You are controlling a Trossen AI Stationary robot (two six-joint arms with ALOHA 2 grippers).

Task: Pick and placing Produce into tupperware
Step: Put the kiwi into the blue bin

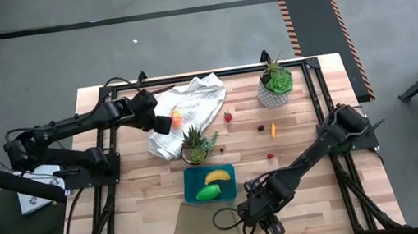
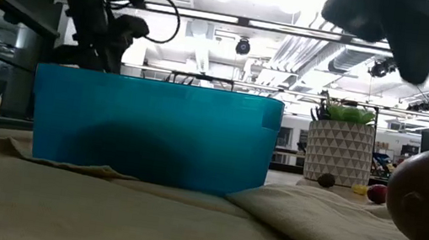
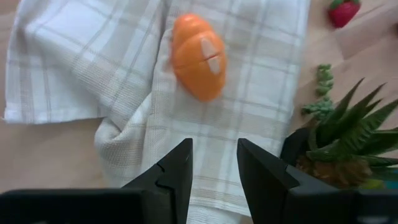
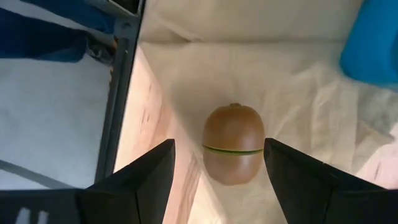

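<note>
Right now the tupperware (image 1: 210, 182) serves as the anchor: it sits at the table's front centre with a yellow banana (image 1: 216, 176) and a green pepper (image 1: 209, 192) already lying inside. Its near edge rests on a tan cloth (image 1: 200, 224), and on that cloth, just off the container's front right corner, lies the brown kiwi (image 4: 233, 151). The right gripper (image 4: 217, 171) hovers directly over the kiwi with its fingers spread wide to either side, not yet touching it; that straddle looks like the line-up for a grasp.

Behind the tupperware, beyond a small potted plant (image 1: 197, 144), a white towel (image 1: 192, 111) holds an orange piece (image 3: 198, 56). The left gripper (image 3: 214, 168) hangs above the towel near that piece, fingers drawn close together and holding nothing, probably waiting its turn.

Further right of the container, a strawberry (image 1: 228, 117) and small berries (image 1: 260, 128) remain loose on the wood.
</note>
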